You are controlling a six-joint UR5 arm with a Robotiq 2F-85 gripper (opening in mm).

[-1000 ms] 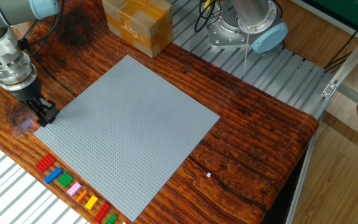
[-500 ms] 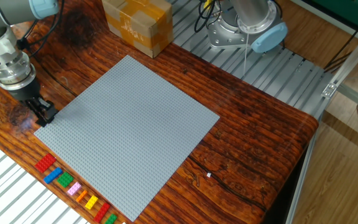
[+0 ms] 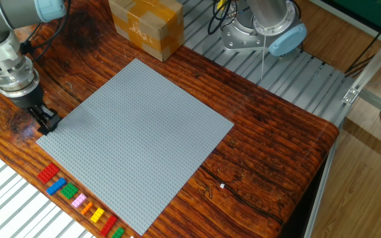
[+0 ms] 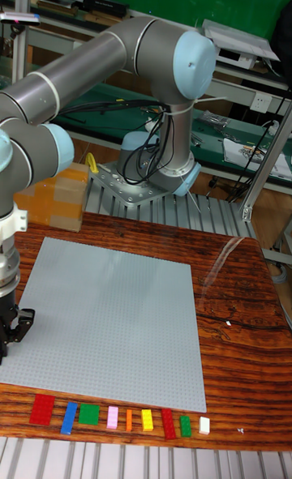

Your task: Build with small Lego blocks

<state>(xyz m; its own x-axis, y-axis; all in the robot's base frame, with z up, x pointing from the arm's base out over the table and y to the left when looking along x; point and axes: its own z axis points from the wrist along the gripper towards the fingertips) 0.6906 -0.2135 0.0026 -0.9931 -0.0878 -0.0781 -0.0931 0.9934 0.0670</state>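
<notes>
On the wooden table (image 3: pixel 270 142), grey baseplate (image 3: pixel 137 132) bare; nothing built. Small Lego blocks (image 4: pixel 122 418) lined along its near edge, untouched. Gripper (image 3: pixel 48 122) at baseplate's corner; jaw partly open.

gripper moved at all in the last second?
Barely. The gripper hangs at the grey baseplate's left corner as before.
</notes>
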